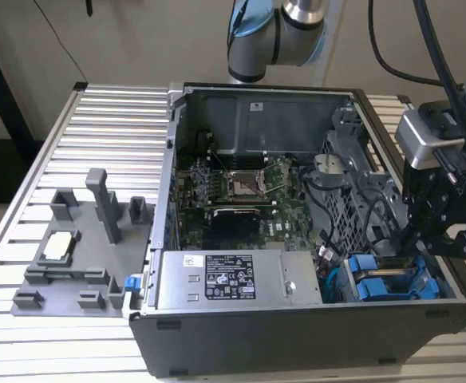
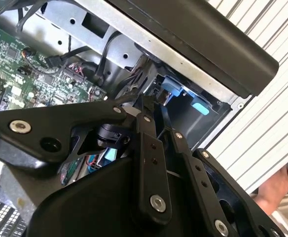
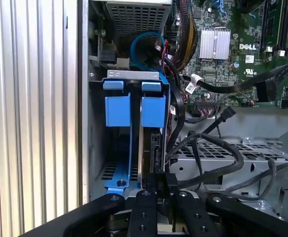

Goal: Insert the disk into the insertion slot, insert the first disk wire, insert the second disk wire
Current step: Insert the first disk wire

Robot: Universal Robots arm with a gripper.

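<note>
Table (image 1: 105, 120): slatted metal. It bears an open computer case (image 1: 297, 339) and, to the exterior view's left of it, a grey fixture tray (image 1: 89, 255).
Fixture tray: holds upright grey posts and one small pale square part (image 1: 60, 245).
Computer case: holds a green motherboard (image 1: 241, 191), a grey power supply (image 1: 233, 279), a perforated metal cage (image 3: 262, 152) and the insertion slot (image 3: 134, 75), which sits in the corner at the exterior view's lower right.
Insertion slot: a grey bay holding two blue frames, upright and side by side.
Disk (image 3: 153, 143): seated in the slot, in the frame on the motherboard's side. Its dark edge shows below the blue tab.
Other blue carrier (image 3: 117, 111): just beside the disk, on the side of the case's outer wall.
Cables (image 3: 237, 150): black, looping over the perforated cage towards the disk's near end.
Gripper (image 3: 162, 181): at the disk's near end, with the claw drawn together. I cannot tell whether a connector is pinched there.
Arm (image 1: 277, 36): its grey joints rise behind the case.
Person's hand (image 2: 274, 190): near the table edge in the second wrist view.
</note>
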